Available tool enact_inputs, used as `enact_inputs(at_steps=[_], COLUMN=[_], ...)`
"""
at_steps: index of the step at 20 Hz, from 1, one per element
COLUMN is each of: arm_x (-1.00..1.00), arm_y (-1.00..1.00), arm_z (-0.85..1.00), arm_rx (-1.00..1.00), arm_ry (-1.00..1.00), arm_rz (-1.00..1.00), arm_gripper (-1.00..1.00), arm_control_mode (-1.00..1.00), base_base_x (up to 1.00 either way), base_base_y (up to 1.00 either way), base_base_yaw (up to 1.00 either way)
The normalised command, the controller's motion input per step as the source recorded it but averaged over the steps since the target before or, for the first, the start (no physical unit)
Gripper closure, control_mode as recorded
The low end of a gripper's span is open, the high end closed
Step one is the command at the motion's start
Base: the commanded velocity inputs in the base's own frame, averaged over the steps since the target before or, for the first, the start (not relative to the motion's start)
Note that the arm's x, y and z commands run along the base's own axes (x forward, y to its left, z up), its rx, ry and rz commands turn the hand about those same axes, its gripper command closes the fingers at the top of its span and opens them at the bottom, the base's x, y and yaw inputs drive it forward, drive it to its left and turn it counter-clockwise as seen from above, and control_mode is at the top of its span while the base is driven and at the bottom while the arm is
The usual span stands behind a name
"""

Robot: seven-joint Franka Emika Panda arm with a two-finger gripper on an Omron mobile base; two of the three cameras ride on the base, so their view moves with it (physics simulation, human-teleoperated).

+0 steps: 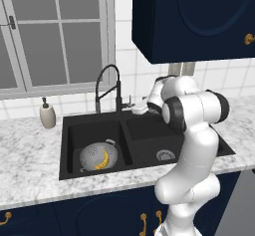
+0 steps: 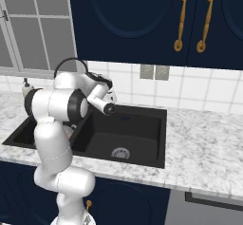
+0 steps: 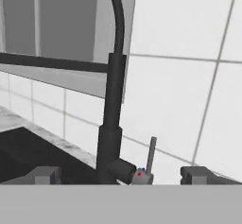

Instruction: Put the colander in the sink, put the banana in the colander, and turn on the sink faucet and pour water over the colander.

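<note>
A kitchen: black sink [image 1: 144, 130] in a marble counter [image 1: 30, 165], navy cabinets [image 2: 142, 20], tiled wall.

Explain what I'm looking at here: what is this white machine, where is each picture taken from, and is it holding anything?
It is a rendered kitchen with a white robot arm on a base. Two pictures come from cameras behind the arm, left and right; the third looks along its hand. The colander sits in the left basin of the black sink, with the banana inside it. A soap dispenser stands on the counter. The gripper is open, holds nothing, and is close to the sink faucet, by its small lever. No water is running.
</note>
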Motion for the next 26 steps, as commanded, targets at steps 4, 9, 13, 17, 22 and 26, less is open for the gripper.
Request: enact_inputs(at_steps=[4,9,13,17,22,26], arm_x=[0.26,0.23,0.41,0.41,0.37,0.37], arm_y=[0.01,0.10,0.01,0.00,0.00,0.00], arm_z=[-0.08,-0.26,-0.04,0.00,0.00,-0.01], arm_rx=[0.00,0.00,0.00,0.00,0.00,0.01], arm_ry=[-0.07,-0.03,0.00,0.00,0.00,0.00], arm_rz=[0.00,0.00,0.00,0.00,0.00,0.00], arm_gripper=[-1.00,-1.00,-1.00,-1.00,-1.00,-1.00], arm_control_mode=[-1.00,-1.00,-1.00,-1.00,-1.00,-1.00], base_base_x=[0.00,0.00,0.00,0.00,0.00,0.00], base_base_y=[0.00,0.00,0.00,0.00,0.00,0.00], base_base_yaw=[0.00,0.00,0.00,0.00,0.00,0.00])
